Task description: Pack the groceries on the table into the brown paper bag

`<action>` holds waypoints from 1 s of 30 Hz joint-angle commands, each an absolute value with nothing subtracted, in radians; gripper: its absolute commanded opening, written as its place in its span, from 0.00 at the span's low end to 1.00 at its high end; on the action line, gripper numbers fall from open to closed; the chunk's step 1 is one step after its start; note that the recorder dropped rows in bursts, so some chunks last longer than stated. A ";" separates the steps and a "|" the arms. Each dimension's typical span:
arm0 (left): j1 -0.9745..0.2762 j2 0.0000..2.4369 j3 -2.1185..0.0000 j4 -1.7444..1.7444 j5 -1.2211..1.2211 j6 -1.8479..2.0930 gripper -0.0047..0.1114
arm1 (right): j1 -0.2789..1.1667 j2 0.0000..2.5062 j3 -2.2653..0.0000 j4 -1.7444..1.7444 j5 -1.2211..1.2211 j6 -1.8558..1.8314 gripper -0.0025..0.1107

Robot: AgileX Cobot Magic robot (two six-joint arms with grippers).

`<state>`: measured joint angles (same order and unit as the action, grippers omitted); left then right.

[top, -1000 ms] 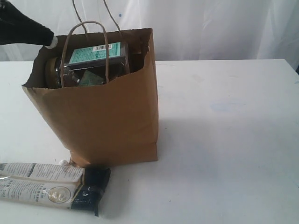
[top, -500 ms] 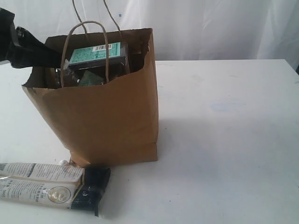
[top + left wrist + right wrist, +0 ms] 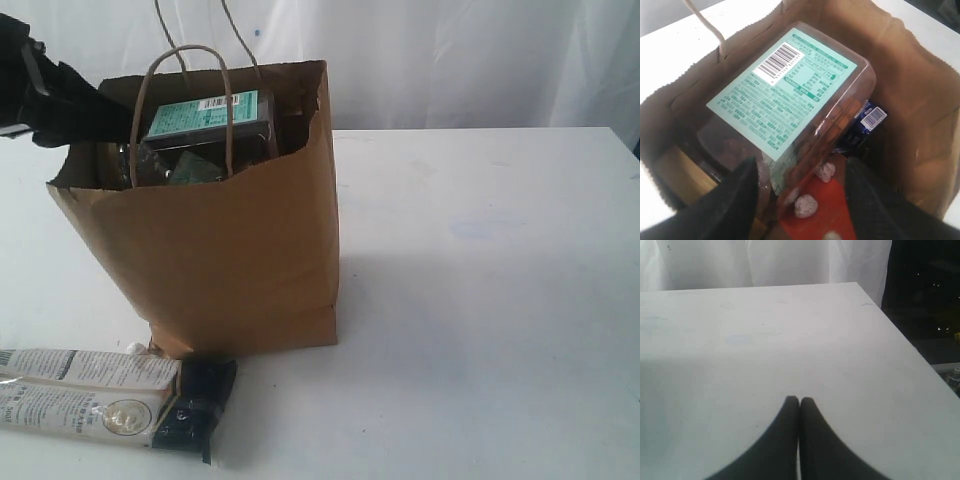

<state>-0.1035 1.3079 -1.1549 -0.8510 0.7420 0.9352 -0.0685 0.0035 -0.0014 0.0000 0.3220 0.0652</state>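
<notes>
One long white-and-black twin packet [image 3: 100,400] lies flat on the white table [image 3: 480,300], just in front of the upright brown paper bag [image 3: 240,250]. Inside the bag, a clear plastic box with a green label lies on top, with an orange pouch [image 3: 820,215] beneath it. Over the bag's mouth the left gripper [image 3: 800,172] hovers, jaws apart, holding nothing. Above the table, the right gripper [image 3: 799,402] is pressed closed and empty.

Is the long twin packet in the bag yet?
Out: the packet lies flat on the table, just outside the base of the bag.
</notes>
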 commanded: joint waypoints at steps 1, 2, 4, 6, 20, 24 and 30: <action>-0.105 1.305 -1.147 -0.888 0.748 0.939 0.61 | -0.070 0.000 0.000 0.000 0.314 0.065 0.02; -0.105 1.305 -1.147 -0.888 0.748 0.939 0.61 | -0.070 0.000 0.000 0.000 0.314 0.065 0.02; -0.105 1.305 -1.147 -0.888 0.748 0.939 0.61 | -0.070 0.000 0.000 0.000 0.314 0.065 0.02; -0.105 1.300 -1.147 -0.890 0.748 0.929 0.60 | -0.070 0.000 0.000 0.000 0.314 0.065 0.02; -0.105 1.026 -1.220 -0.561 0.685 0.619 0.04 | -0.070 0.000 0.000 0.000 0.314 0.065 0.02; -0.105 0.989 -1.220 -0.299 0.689 0.396 0.04 | -0.070 0.000 0.000 0.000 0.314 0.065 0.02; -0.105 0.996 -1.134 -0.081 0.651 0.186 0.04 | -0.070 0.000 0.000 0.000 0.314 0.065 0.02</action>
